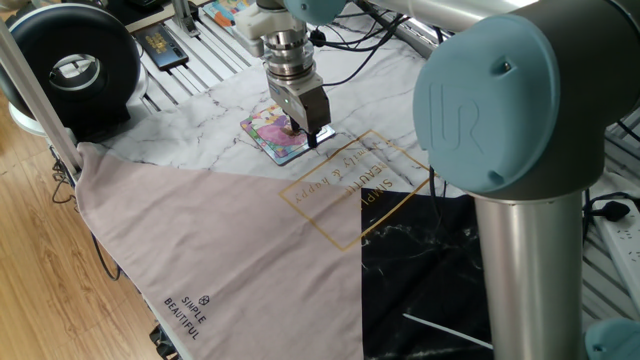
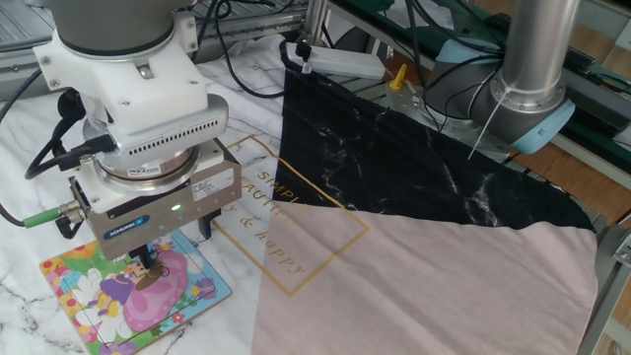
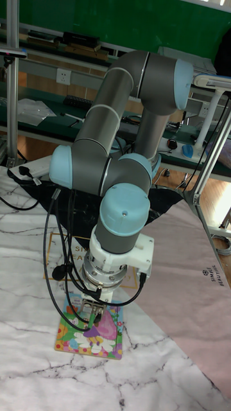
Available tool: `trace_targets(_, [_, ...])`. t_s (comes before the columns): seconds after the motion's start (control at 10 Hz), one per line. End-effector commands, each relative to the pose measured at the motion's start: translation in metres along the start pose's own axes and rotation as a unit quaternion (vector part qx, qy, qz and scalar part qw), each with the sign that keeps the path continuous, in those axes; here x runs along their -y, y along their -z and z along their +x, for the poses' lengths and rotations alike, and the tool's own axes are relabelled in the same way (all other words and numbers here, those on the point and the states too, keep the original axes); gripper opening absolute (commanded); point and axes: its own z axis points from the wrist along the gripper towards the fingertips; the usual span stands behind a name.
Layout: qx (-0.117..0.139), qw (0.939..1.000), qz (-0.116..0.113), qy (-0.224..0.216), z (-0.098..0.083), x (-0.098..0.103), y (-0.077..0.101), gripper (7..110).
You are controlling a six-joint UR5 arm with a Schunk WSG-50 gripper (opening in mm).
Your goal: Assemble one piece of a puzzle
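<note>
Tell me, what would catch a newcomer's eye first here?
Probably the big grey arm with pale blue joints, bent down over the table. Its gripper has its fingertips right down at a small bright cartoon puzzle in pink, green and yellow. Under that lies a large cloth, part dusty pink, part black marble, with a gold printed frame.

Even, bright indoor light fills all three views, with soft, faint shadows. The arm's big blue joint cap [image 1: 495, 105] looms close to one fixed camera and looks slightly soft. Its metal tube [image 1: 530, 270] carries a pale vertical sheen. In the tall fixed view the marble cloth [image 3: 38, 359] is bright, the background dimmer.
</note>
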Motion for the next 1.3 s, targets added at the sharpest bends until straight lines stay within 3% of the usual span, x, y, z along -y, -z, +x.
trace_targets(0.0, [0.003,1.0,-0.002,-0.002,-0.001,0.001,0.005,66])
trace_targets(0.3, [0.01,0.9999,0.001,-0.003,-0.006,0.006,-0.004,66])
trace_targets(0.9, [0.005,0.9998,-0.017,0.002,-0.003,-0.002,0.017,66])
trace_targets(1.2, [0.0,0.9999,-0.012,-0.004,0.006,-0.003,0.011,66])
